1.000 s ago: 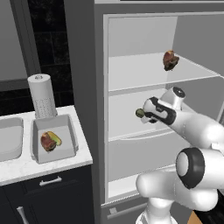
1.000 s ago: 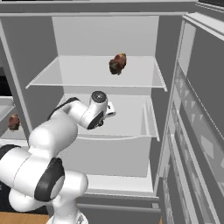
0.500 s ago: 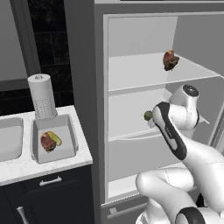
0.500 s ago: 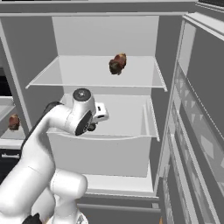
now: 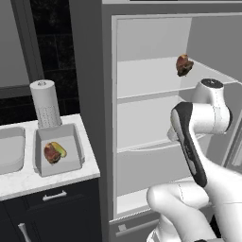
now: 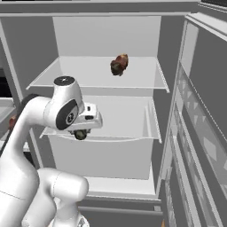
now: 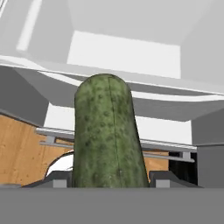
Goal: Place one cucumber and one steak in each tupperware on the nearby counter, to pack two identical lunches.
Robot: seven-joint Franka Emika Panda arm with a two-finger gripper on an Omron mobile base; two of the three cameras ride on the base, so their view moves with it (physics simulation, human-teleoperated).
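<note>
Jaws pinching a dark green cucumber (image 7: 108, 133) at its near end, one dark fingertip (image 7: 59, 178) showing on each side of it; in the hand view its long axis runs straight away from the hand, the rounded far end pointing toward the fridge (image 5: 156, 35) interior. In the right base view the gripper (image 6: 81, 133) hangs at the front edge of the middle shelf (image 6: 128, 119), the cucumber showing there as a small dark round end beneath the hand. On the upper shelf (image 6: 93, 73) lies a steak (image 6: 119, 64), reddish-brown, toward the back and well apart from the gripper; the same steak sits high at the right in the left base view. The fridge stands open, its door (image 6: 199, 102) swung to the right, with pale walls and pale shelves. To the left of the fridge, a pale speckled surface (image 5: 28, 177) carries a light grey tupperware (image 5: 74, 151) holding a second steak (image 5: 50, 154) and a yellowish-green cucumber (image 5: 60, 149), the two touching, the cucumber lying slantwise along the steak's right side. A paper-towel roll (image 5: 45, 103) stands upright just behind the tupperware, and a second tupperware lies to its left. Dark cabinets (image 5: 52, 212) run below the surface; a dark wall (image 5: 52, 42) rises behind it. A wooden floor (image 7: 22, 148) shows under the fridge in the hand view.
</note>
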